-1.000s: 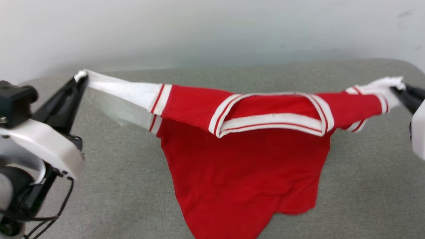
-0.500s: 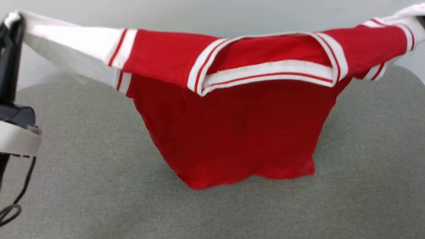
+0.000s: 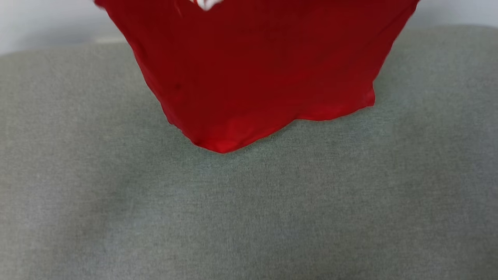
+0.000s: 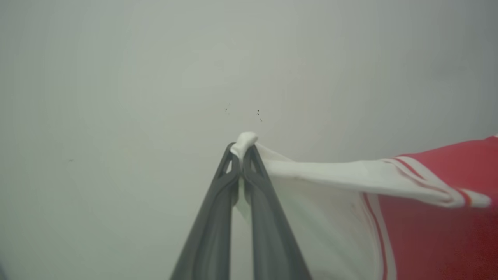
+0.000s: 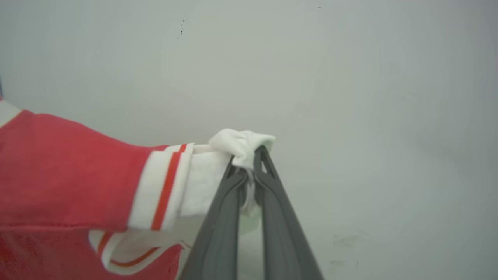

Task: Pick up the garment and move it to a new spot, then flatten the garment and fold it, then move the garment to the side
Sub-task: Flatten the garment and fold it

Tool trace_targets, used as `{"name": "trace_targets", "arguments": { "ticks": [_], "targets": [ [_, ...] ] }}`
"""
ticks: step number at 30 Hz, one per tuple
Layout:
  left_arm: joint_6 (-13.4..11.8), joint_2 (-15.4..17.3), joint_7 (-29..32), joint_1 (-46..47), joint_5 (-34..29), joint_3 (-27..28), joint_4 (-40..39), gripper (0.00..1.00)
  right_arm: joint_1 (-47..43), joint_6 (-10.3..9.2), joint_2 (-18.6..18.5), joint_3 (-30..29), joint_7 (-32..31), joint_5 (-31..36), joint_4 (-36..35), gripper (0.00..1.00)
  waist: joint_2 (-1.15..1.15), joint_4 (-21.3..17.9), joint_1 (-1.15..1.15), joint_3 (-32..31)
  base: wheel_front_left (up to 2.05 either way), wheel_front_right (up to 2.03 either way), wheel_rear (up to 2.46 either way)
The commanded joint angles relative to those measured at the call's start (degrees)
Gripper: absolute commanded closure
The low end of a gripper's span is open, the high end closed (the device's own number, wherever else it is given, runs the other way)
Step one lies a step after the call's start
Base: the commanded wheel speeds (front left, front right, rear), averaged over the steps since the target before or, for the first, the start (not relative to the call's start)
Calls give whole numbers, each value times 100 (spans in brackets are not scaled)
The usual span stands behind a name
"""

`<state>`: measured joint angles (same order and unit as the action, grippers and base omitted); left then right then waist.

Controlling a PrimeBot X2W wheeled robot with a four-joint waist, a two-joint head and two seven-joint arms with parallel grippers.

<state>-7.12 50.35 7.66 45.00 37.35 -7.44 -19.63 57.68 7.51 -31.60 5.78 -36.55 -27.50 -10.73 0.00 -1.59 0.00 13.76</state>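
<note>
I see my left gripper [image 4: 242, 149] and right gripper [image 5: 251, 155] each clamped on a white sleeve end, the garment [image 3: 256, 77] hanging at twelve o'clock, hem near the grey surface [image 3: 249, 217]

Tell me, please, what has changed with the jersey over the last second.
The jersey has been raised: its hem, which trailed toward the robot across the grey surface, now hangs farther back. Unchanged: the left gripper and right gripper stay shut on the white sleeve ends.
</note>
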Motion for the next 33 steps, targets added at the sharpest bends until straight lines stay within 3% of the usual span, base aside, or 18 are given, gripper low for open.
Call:
{"name": "trace_targets", "arguments": {
  "ticks": [1, 6, 13, 18, 26, 33],
  "targets": [
    [110, -91, -45, 473, -61, -104, 276, 100, 411, -5, 20, 99, 211, 105, 174, 100, 0, 7, 0, 521, 0, 0, 0],
    [413, -455, -161, 1971, -198, -445, 1273, 100, 1453, -4, 9, 487, 843, 442, 908, 100, 0, 30, 0, 1118, 0, 0, 0],
    [747, -1019, -620, 4011, -579, -788, 2870, 100, 2919, -5, 263, 619, 1656, 849, 2003, 100, 0, 85, 0, 1855, 0, 0, 0],
    [944, -1369, -991, 4960, -746, -966, 3913, 100, 3634, -4, 456, 683, 2327, 1217, 2839, 100, 0, 131, 0, 2192, 0, 0, 0],
    [1043, -1786, -1688, 5056, -913, -1238, 4784, 100, 3730, -5, 756, 730, 3019, 1508, 3820, 100, 0, 166, 0, 2356, 0, 0, 0],
    [1123, -2309, -2115, 4115, -709, -1423, 5320, 100, 3005, -5, 842, 1051, 3273, 1584, 4522, 100, 0, 250, 0, 2212, 0, 0, 0]
  ]
}}
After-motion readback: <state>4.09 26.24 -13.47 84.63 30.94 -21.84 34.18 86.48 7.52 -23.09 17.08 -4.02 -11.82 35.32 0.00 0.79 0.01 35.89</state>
